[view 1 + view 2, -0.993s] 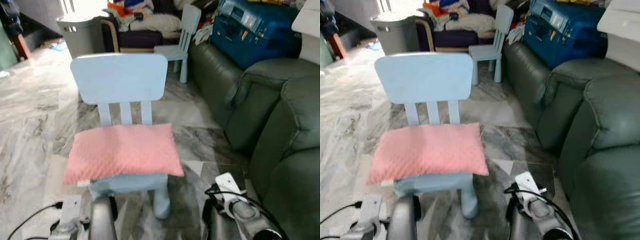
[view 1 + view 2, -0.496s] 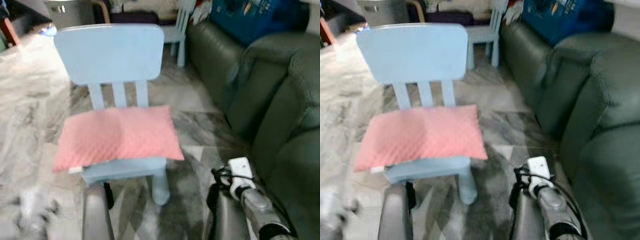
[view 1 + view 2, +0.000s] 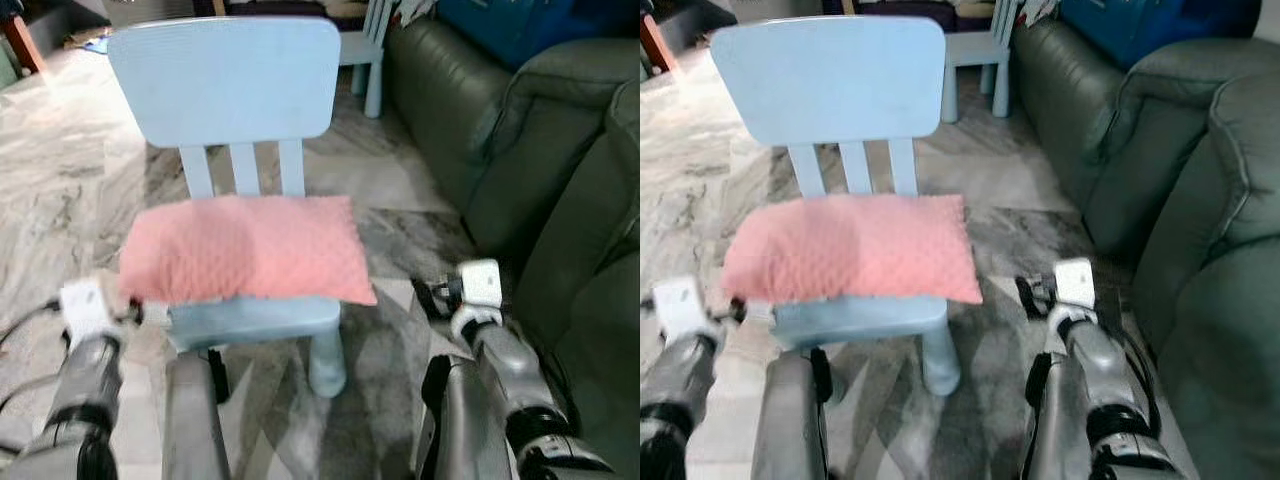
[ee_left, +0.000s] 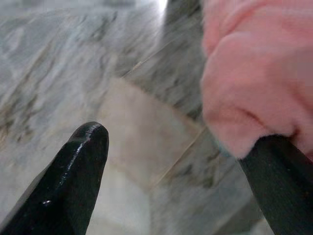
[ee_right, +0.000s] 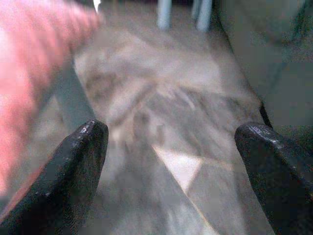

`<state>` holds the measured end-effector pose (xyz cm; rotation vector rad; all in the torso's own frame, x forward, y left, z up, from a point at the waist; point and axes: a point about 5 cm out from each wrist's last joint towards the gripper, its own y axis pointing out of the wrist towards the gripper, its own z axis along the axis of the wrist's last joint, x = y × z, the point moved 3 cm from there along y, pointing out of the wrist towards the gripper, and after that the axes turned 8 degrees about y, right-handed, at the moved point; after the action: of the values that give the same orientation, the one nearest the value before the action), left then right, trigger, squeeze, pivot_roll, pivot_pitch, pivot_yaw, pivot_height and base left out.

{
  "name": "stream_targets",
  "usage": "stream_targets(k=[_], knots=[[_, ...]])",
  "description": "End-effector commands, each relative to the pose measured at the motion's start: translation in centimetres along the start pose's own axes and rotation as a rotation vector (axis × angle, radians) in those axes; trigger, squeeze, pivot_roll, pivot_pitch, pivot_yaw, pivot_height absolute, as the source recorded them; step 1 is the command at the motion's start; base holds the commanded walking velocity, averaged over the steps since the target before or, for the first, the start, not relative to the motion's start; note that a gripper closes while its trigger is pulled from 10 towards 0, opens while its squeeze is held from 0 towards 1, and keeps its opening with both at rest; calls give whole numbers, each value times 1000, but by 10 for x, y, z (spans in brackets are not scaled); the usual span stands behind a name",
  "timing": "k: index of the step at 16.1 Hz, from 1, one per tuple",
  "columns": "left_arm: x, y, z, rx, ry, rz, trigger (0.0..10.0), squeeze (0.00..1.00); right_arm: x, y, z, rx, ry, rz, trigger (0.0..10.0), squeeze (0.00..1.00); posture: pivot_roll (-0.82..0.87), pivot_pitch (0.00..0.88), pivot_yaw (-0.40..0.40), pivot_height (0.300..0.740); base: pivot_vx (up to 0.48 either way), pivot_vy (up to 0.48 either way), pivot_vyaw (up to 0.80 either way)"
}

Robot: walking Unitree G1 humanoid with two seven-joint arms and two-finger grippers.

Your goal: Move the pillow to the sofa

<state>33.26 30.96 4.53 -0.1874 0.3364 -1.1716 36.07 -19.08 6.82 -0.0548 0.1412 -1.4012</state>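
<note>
A pink pillow lies flat on the seat of a light blue child's chair straight ahead. The dark green sofa runs along the right side. My left gripper is low at the pillow's left front corner, open, with one finger just beneath that corner. My right gripper is open to the right of the chair, at about seat height, between the pillow's right edge and the sofa. Nothing sits between its fingers.
Grey marble floor spreads to the left and behind the chair. A second small blue chair stands farther back by the sofa's end. The gap between chair and sofa is narrow.
The view has tilted down and drawn nearer to the chair. Both arms have come up and forward; the left arm has risen into view beside the pillow's left corner.
</note>
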Motion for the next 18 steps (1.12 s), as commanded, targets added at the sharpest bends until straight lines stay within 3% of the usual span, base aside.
stream_targets(k=[1,2,3,5,9,11,13,14,15,18], knots=[[-3,5,35,126,11,29,10000,0,-6,10,33,107,5,33,10000,0,-27,0,17,333,0,0,0],[-11,6,67,242,2,85,10000,0,-9,14,56,173,4,46,10000,0,-26,9,16,333,0,0,0],[-13,6,84,300,-10,98,10000,0,-12,15,69,205,-11,60,10000,0,-22,16,14,333,0,0,0],[-14,4,92,326,-41,98,10000,0,-17,17,83,223,-9,98,10000,0,-8,28,12,333,0,0,0],[-28,-9,50,223,-33,165,10000,0,-23,16,88,193,21,165,10000,0,13,33,14,333,0,0,0],[-33,-30,35,207,-9,178,10000,0,-20,15,91,185,37,176,10000,0,37,30,13,333,0,0,0],[-25,-52,31,209,0,153,10000,0,-21,16,92,172,40,198,10000,0,65,21,10,333,0,0,0],[-21,-62,39,240,-6,150,10000,0,-22,17,96,177,41,200,10000,0,75,15,11,333,0,0,0],[-18,-68,62,331,13,149,10000,0,-26,18,100,188,30,213,10000,0,80,5,10,333,0,0,0],[-15,-68,125,509,-1,133,10000,0,-35,21,109,207,42,245,10000,0,79,0,18,333,0,0,0]])
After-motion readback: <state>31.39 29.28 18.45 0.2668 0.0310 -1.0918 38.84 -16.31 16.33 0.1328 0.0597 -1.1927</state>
